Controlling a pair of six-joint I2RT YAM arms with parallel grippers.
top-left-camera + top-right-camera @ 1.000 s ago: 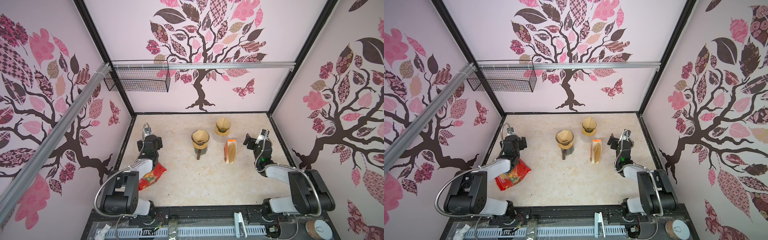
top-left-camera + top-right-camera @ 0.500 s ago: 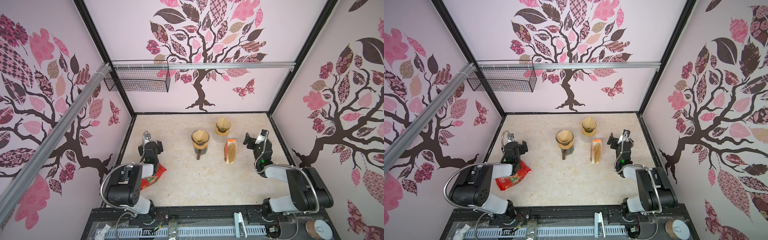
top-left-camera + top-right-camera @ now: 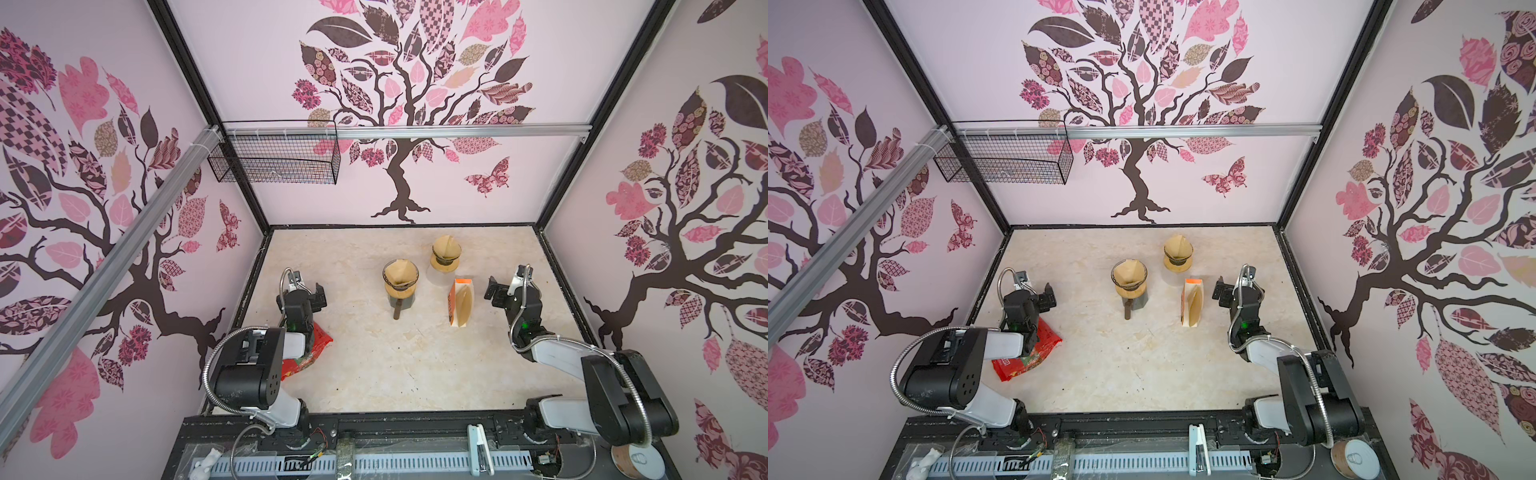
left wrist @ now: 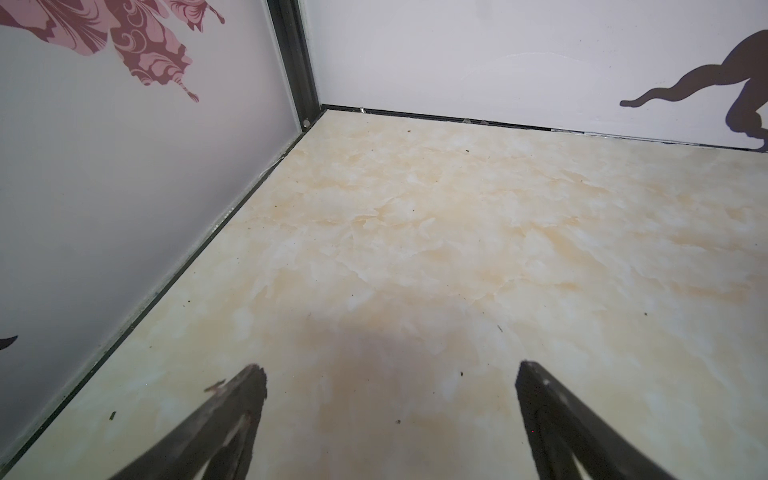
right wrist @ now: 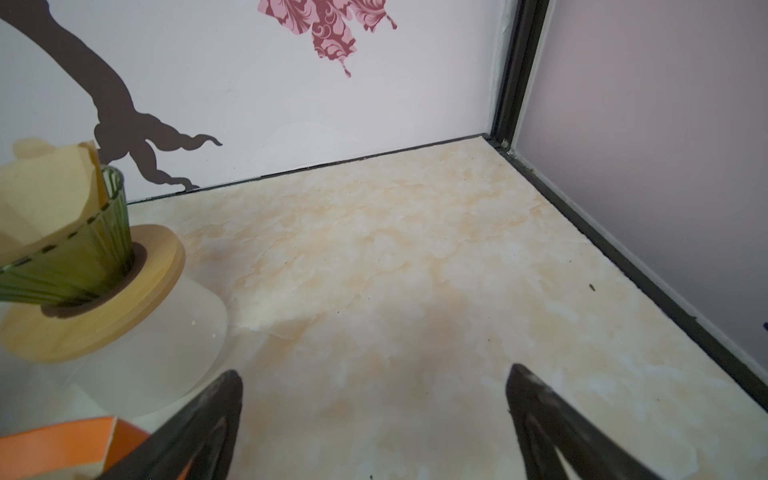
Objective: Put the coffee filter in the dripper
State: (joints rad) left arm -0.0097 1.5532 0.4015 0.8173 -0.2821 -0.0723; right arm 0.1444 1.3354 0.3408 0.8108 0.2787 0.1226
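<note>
you're likely done: coffee filter sits in the dripper at the middle of the surface, second filled dripper at its 1 o'clock, left pincer and right pincer both wide, empty.

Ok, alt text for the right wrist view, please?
The right gripper, jaws wide open and empty, hangs over the marbled table. To one side stands a green glass dripper with a paper filter in it, near an orange box.
</note>
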